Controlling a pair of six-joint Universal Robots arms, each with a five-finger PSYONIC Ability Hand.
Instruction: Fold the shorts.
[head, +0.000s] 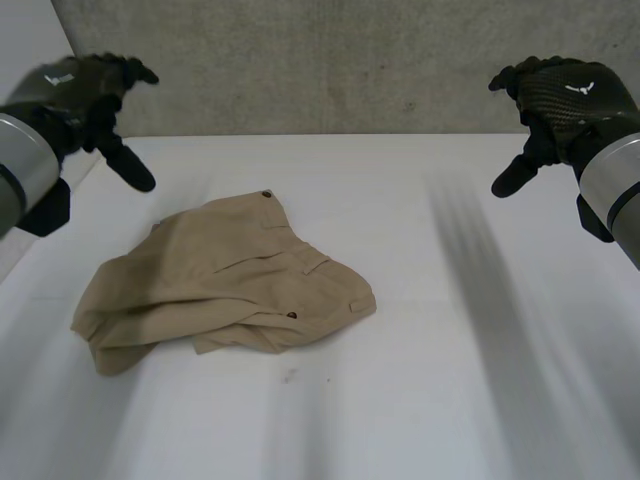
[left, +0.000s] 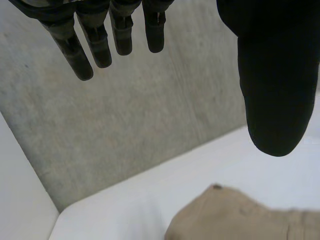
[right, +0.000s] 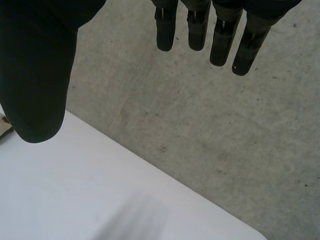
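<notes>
Tan shorts (head: 225, 278) lie crumpled on the white table (head: 450, 350), left of the middle, with dark buttons showing. My left hand (head: 85, 95) hovers high at the far left, above and behind the shorts, fingers straight and holding nothing. In the left wrist view its fingers (left: 92, 42) and thumb (left: 275, 85) hang spread, with the shorts (left: 245, 215) below the thumb. My right hand (head: 560, 100) is raised at the far right, well away from the shorts, open and empty. Its fingers (right: 220, 35) and thumb (right: 37, 75) stand apart in the right wrist view.
A grey concrete wall (head: 330, 60) runs behind the table's far edge. The table's left edge (head: 40, 230) slants near my left arm.
</notes>
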